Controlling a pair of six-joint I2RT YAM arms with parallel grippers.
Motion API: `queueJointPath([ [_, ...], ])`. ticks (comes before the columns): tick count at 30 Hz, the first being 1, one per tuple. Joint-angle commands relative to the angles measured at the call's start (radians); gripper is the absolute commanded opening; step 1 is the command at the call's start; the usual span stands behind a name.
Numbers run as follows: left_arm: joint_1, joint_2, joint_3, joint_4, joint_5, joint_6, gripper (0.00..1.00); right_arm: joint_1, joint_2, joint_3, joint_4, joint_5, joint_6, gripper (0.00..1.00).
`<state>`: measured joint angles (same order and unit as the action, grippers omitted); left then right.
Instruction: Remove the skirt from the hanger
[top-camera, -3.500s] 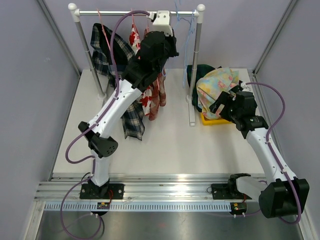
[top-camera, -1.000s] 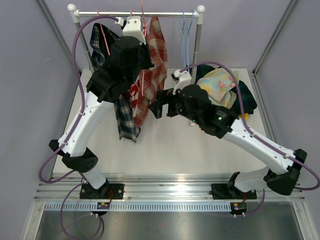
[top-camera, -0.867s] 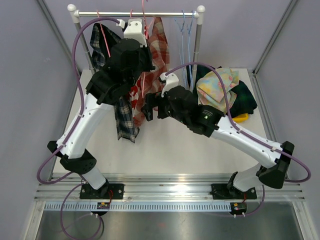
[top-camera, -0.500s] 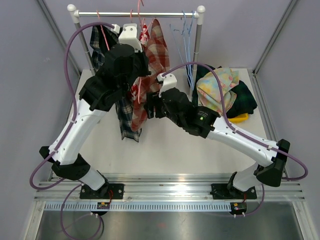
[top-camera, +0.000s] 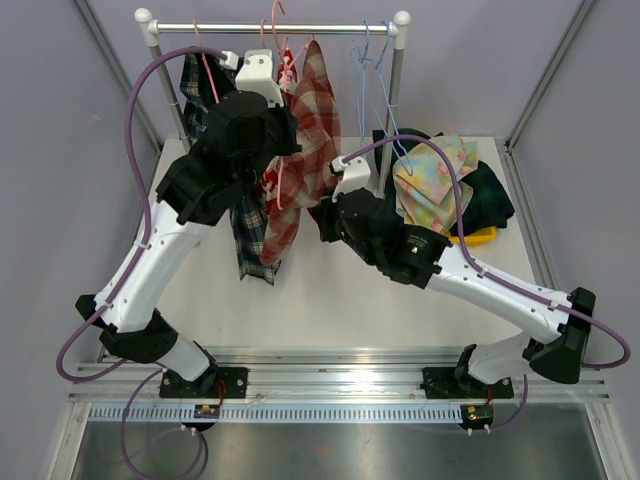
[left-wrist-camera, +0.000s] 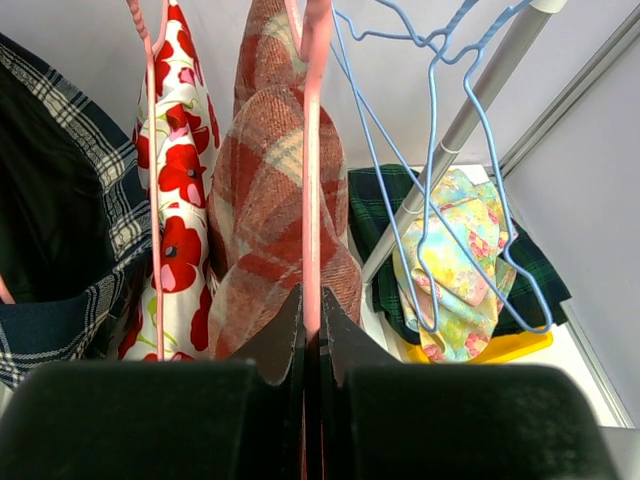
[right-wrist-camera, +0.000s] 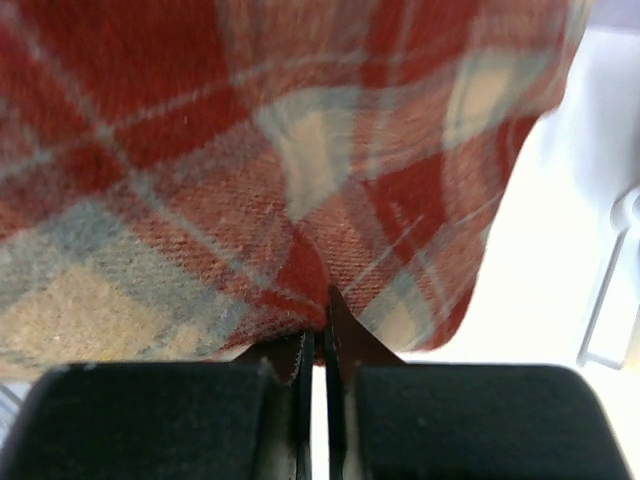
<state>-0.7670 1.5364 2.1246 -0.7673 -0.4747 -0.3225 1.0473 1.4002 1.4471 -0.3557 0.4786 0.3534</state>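
The red plaid skirt (top-camera: 312, 140) hangs from a pink hanger (left-wrist-camera: 311, 190) under the rail (top-camera: 220, 27). My left gripper (left-wrist-camera: 311, 305) is shut on the hanger's pink wire, just below the rail in the top view, beside the skirt's left edge (top-camera: 276, 172). The skirt (left-wrist-camera: 270, 230) drapes on both sides of that wire. My right gripper (right-wrist-camera: 319, 318) is shut on the skirt's lower edge (right-wrist-camera: 300, 290), which bunches between its fingertips. In the top view the right gripper (top-camera: 322, 214) sits low at the skirt's right side.
A red floral garment (left-wrist-camera: 182, 200) and a dark plaid garment (top-camera: 250, 225) hang to the left on the same rail. Blue wire hangers (top-camera: 375, 70) hang bare by the right post (top-camera: 392, 110). A pile of clothes (top-camera: 440, 180) covers a yellow bin (top-camera: 480, 236) at the right.
My right arm reached in to the skirt's lower edge and its jaws went from wide open to shut on the cloth. The left gripper opened and shut again on the hanger.
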Motion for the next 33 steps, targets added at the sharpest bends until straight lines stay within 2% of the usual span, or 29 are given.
queueJointPath([
  [1,-0.005,-0.041,0.052,0.118,-0.016,0.020,0.00,0.006,-0.059,-0.105,0.034,-0.012,0.091,0.00],
  [7,-0.005,-0.012,0.073,0.194,-0.119,0.131,0.00,0.085,-0.174,-0.436,0.032,0.020,0.273,0.00],
  [11,-0.002,0.077,0.227,0.211,-0.177,0.243,0.00,0.154,-0.256,-0.632,-0.002,0.055,0.401,0.00],
  [12,0.000,0.102,0.304,0.211,-0.186,0.287,0.00,0.178,-0.270,-0.652,-0.023,0.064,0.424,0.00],
  [14,0.000,0.143,0.357,0.223,-0.211,0.315,0.00,0.200,-0.300,-0.694,-0.051,0.083,0.475,0.00],
  [17,0.000,0.130,0.347,0.263,-0.232,0.376,0.00,0.217,-0.323,-0.709,-0.104,0.104,0.513,0.00],
  [21,-0.002,0.052,0.235,0.247,-0.217,0.327,0.00,0.218,-0.331,-0.677,-0.150,0.158,0.504,0.00],
  [24,-0.011,-0.062,0.042,0.232,-0.194,0.231,0.00,0.215,-0.322,-0.585,-0.176,0.251,0.435,0.00],
  [27,-0.032,-0.197,-0.205,0.256,-0.156,0.166,0.00,0.206,-0.293,-0.420,-0.201,0.397,0.290,0.00],
  [28,-0.041,-0.234,-0.259,0.266,-0.142,0.154,0.00,0.195,-0.284,-0.375,-0.195,0.449,0.178,0.00],
  [29,-0.048,-0.261,-0.360,0.279,-0.136,0.140,0.00,0.153,-0.270,-0.282,-0.192,0.471,0.123,0.00],
  [32,-0.069,-0.346,-0.457,0.278,-0.094,0.094,0.00,0.054,-0.277,-0.130,-0.128,0.486,-0.085,0.00],
  [33,-0.080,-0.360,-0.501,0.275,-0.084,0.094,0.00,-0.016,-0.285,-0.102,-0.079,0.482,-0.124,0.00],
])
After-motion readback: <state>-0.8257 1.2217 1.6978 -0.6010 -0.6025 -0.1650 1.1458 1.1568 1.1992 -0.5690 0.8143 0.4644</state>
